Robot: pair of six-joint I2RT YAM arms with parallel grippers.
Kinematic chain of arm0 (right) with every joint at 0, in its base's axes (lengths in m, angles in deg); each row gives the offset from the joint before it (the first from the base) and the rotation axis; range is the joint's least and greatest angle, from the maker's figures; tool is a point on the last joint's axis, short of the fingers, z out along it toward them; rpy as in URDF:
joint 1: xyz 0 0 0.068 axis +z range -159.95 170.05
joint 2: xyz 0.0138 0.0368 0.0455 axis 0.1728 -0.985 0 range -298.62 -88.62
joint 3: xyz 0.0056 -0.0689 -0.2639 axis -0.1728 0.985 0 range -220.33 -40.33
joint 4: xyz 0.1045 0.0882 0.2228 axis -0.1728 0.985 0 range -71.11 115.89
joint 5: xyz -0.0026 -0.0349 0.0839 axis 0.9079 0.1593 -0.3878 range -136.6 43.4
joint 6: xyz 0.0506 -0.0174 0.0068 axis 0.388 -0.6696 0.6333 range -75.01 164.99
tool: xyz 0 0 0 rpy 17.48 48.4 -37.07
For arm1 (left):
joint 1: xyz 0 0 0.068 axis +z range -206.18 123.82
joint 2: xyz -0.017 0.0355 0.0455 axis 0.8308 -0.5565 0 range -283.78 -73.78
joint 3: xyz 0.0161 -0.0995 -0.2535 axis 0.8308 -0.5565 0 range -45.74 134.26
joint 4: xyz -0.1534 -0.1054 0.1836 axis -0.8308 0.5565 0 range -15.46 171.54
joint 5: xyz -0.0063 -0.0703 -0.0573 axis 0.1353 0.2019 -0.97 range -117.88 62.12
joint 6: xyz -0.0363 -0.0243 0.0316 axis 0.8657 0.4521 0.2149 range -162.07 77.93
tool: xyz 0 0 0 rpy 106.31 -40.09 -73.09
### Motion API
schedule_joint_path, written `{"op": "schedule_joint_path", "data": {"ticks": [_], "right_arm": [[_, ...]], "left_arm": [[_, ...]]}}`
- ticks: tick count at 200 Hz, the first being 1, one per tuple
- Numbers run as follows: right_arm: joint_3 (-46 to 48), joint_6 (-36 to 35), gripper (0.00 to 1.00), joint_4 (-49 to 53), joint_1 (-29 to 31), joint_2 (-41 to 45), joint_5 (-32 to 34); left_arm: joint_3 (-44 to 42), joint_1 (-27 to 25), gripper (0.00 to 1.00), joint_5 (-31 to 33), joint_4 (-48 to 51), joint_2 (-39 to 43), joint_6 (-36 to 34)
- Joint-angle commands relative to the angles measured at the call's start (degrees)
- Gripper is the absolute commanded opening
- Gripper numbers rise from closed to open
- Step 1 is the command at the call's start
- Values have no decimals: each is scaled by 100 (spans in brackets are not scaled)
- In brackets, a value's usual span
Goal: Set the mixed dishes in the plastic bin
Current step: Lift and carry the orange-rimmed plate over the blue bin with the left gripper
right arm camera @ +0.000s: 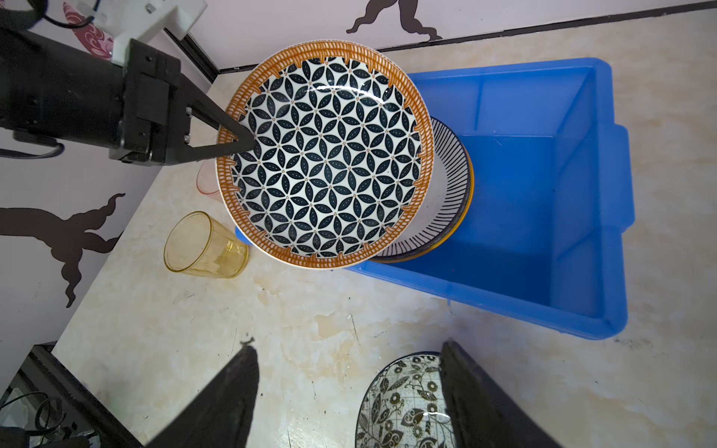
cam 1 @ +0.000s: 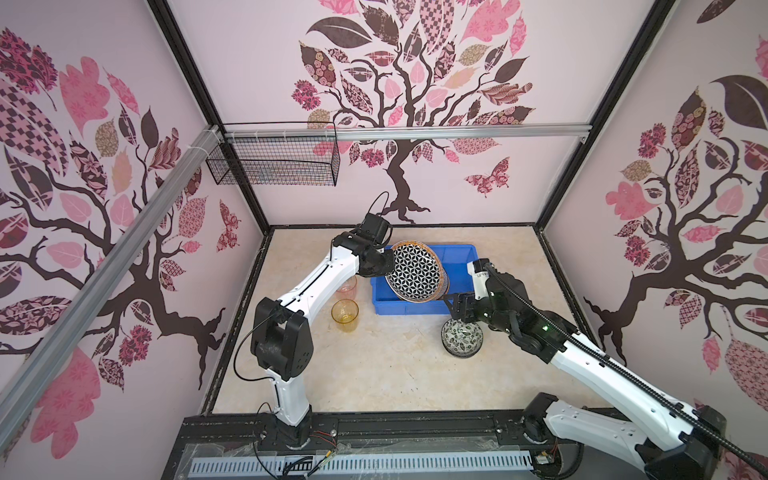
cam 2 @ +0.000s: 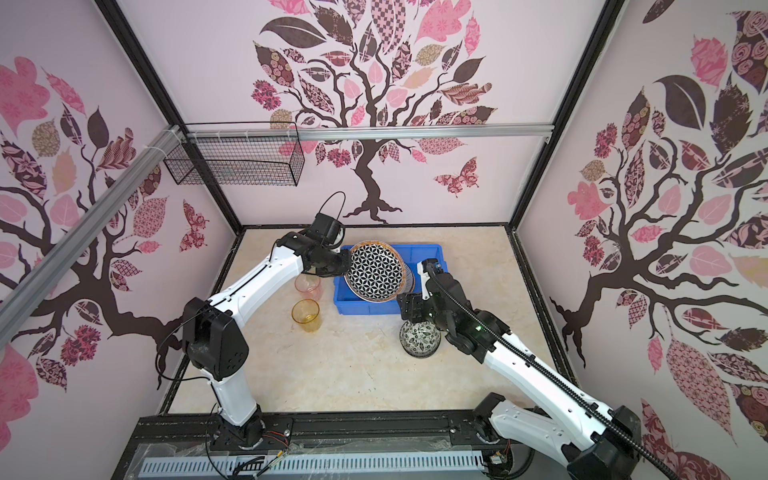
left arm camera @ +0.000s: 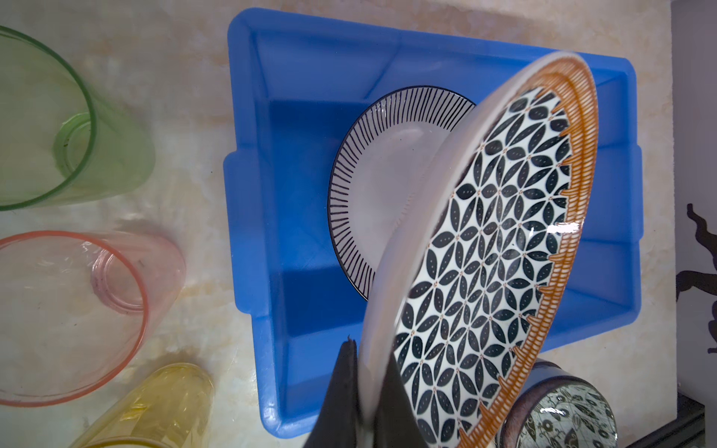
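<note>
1. While the left gripper [right arm camera: 240, 144] is pinched tight on the rim of the geometric plate [right arm camera: 326, 155], that plate hangs tilted above the left end of the blue bin [cam 1: 461, 266], as both top views show. It is not resting in the bin.
2. Plates counted: two. One is the geometric plate in the grip. The other is a striped plate [left arm camera: 372, 155] lying inside the bin, partly beneath the held one. A yellow edge shows under the striped plate; whether it belongs to a further dish cannot be told.
3. Bowls counted: one. The floral bowl [cam 1: 460, 336] stands on the table [cam 1: 374, 374], outside the bin and near its front wall.
4. Tumblers counted: three. The green tumbler [left arm camera: 58, 128], pink tumbler [left arm camera: 77, 310] and amber tumbler [left arm camera: 155, 407] stand upright in a row on the table beside the bin.
5. The right gripper [right arm camera: 347, 349] has its jaws spread wide with nothing between them. It hovers at the floral bowl's edge.
</note>
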Motion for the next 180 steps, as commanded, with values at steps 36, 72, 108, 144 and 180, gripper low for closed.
{"op": "schedule_joint_path", "data": {"ticks": [36, 72, 108, 144, 180], "right_arm": [[-112, 59, 76, -93, -294, -210, -384], [129, 337, 76, -490, -979, -134, -1223], [147, 342, 76, -476, -1280, -204, -1342], [123, 312, 76, -467, -1337, -223, -1298], [148, 319, 76, -449, -1410, -203, -1311]], "left_arm": [[653, 16, 0, -26, -480, -80, -69], [819, 22, 0, -41, -440, -329, -105], [921, 24, 0, -59, -433, -448, -170], [992, 33, 0, -3, -430, -610, -198], [1026, 33, 0, -60, -477, -808, -171]]}}
